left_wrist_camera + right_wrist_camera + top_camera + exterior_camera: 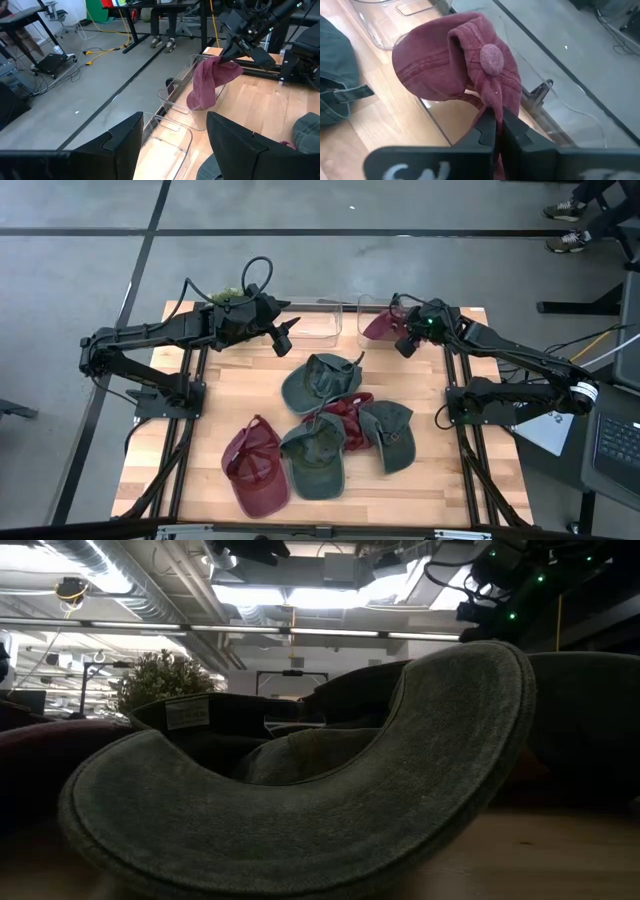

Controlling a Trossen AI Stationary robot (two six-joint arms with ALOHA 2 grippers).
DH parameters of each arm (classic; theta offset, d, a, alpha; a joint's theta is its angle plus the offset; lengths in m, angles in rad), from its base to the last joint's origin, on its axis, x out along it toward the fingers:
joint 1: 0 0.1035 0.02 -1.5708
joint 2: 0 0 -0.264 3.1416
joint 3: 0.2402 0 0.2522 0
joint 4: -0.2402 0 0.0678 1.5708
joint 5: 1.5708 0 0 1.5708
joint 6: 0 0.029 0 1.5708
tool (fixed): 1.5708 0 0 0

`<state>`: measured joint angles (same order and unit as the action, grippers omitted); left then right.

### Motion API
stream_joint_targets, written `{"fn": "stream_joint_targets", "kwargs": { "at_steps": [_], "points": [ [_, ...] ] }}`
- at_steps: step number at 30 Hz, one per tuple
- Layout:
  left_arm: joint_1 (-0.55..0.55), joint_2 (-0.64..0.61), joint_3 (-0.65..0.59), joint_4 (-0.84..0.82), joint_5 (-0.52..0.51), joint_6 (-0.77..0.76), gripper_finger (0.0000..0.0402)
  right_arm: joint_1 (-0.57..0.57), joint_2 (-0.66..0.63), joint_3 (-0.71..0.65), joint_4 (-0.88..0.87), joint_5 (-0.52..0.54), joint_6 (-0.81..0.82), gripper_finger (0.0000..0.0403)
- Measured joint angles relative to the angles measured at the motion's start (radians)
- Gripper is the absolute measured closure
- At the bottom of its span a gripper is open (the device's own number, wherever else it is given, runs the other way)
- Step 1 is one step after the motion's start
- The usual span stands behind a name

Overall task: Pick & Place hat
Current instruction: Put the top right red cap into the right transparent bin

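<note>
My right gripper is shut on a maroon hat at the far right of the table, over a clear bin. The hat also shows in the left wrist view and the right wrist view. My left gripper is open and empty, beside a second clear bin at the far middle. In the left wrist view its fingers stand wide apart. My right gripper pinches a gathered fold of the maroon hat's crown between its two fingers, just beside the top button. The fingers slant down from above. The hat hangs slack below them, its lower end at the clear bin's rim.
Several hats lie in a heap on the wooden table's middle: green ones and maroon ones. A green hat's brim fills the low view. Both clear bins stand along the far edge.
</note>
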<state>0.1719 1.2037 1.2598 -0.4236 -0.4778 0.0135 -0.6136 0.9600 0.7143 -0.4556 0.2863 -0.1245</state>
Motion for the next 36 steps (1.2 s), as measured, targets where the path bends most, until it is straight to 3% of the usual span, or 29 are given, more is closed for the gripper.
{"fn": "stream_joint_targets", "kwargs": {
  "at_steps": [19, 23, 29, 36],
  "points": [
    [0.000, 0.000, 0.000, 0.000, 0.000, 0.000, 0.0187, 0.000, 0.000, 0.000, -0.048, 0.000, 0.099, 0.0385],
    [0.000, 0.000, 0.000, 0.000, 0.000, 0.000, 0.0187, 0.000, 0.000, 0.000, -0.055, 0.040, 0.120, 0.0366],
    [0.000, 0.000, 0.000, 0.000, 0.000, 0.000, 0.0187, 0.000, 0.000, 0.000, -0.059, 0.208, 0.118, 0.0327],
    [0.000, 0.000, 0.000, 0.000, 0.000, 0.000, 0.0187, 0.000, 0.000, 0.000, -0.061, 0.192, 0.121, 0.0264]
  ]
}}
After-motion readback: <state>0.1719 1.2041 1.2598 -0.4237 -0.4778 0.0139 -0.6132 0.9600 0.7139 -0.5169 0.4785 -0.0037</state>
